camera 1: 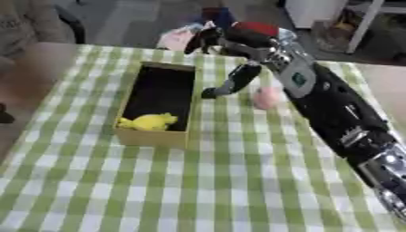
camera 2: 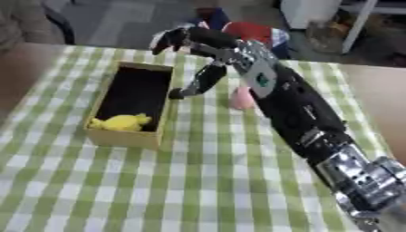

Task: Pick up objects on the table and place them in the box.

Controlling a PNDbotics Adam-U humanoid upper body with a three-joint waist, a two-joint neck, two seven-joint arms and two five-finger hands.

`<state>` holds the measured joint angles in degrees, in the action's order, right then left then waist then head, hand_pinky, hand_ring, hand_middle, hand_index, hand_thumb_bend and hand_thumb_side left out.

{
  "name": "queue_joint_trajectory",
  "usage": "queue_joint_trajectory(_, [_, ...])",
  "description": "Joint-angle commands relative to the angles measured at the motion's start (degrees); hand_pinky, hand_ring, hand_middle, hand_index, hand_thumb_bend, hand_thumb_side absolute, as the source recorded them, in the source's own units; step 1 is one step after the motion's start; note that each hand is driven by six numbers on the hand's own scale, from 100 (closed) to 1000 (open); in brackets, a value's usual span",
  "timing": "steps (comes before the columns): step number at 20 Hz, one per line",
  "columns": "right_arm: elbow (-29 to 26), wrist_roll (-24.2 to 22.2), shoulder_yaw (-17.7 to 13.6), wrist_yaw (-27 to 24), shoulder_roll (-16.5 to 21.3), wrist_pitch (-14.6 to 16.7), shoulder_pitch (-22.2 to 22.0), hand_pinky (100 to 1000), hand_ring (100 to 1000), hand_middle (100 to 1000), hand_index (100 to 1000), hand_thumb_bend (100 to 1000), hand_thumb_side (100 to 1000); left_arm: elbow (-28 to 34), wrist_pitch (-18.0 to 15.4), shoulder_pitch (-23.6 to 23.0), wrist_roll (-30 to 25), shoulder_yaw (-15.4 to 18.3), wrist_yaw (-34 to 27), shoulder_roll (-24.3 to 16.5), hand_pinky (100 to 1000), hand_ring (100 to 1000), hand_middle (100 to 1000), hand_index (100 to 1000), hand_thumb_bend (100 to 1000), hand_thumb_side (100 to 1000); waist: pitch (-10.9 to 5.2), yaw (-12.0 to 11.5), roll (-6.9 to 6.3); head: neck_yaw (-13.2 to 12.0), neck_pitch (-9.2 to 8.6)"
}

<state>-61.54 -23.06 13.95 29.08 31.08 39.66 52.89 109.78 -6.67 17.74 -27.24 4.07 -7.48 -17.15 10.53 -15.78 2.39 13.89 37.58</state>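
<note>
Right arm stretching across the checked table (camera 1: 238, 190) toward the box.

The right hand (camera 2: 208, 63) is hanging at upper centre, fingers spread and bent, thumb pointing down just beside the box (camera 1: 127, 135) rim, holding nothing. The box is sitting left of centre with a yellow toy (camera 1: 149, 121) lying at its near end. A pink object (camera 1: 266, 97) is resting on the cloth right of the hand, against the arm.

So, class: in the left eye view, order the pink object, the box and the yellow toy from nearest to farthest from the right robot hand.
1. Box: its right wall lies just left of the right robot hand.
2. Pink object: on the cloth, to the right.
3. Yellow toy: inside the box's near end.
</note>
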Motion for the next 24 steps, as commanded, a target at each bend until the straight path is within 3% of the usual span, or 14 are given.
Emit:
queue_joint_trajectory(1, [-1.4,-0.5,-1.4,0.6,4.1,-0.3,-0.9,734,864,775,820,514,506,0.6,-0.1,0.2,0.4,0.7,0.5,-1.3,679,621,608,801,189,532,-0.97,0.5,-0.57,-0.5,-0.14])
queue_joint_trajectory(7, [1.8,2.0,-3.0,5.8,6.1,-0.9,-4.5,727,857,769,809,509,516,0.5,-0.5,-0.2,0.4,0.7,1.0,-1.1,678,621,608,801,186,535,-0.58,1.6,-1.33,-0.6,-0.55])
queue_joint_trajectory(15, [8.1,11.5,-5.0,14.4,4.8,-3.9,-4.6,704,834,737,796,478,438,0.5,-0.6,-0.5,0.2,0.5,1.2,-0.8,677,621,608,801,175,541,-0.46,1.2,-1.72,-0.3,-0.91])
queue_joint_trajectory(20, [10.9,13.3,-4.9,19.1,3.5,-4.1,-4.4,698,821,726,773,474,442,0.5,-0.6,-0.5,0.1,0.4,1.3,-0.6,676,621,608,801,165,550,-0.26,1.0,-1.85,-0.1,-1.05])
queue_joint_trajectory(24, [12.6,14.4,-5.3,21.4,2.7,-4.2,-4.4,683,795,663,728,459,371,0.5,-0.6,-0.5,0.2,0.4,1.6,-0.5,676,621,608,801,162,552,-0.07,0.9,-1.98,0.0,-1.26])
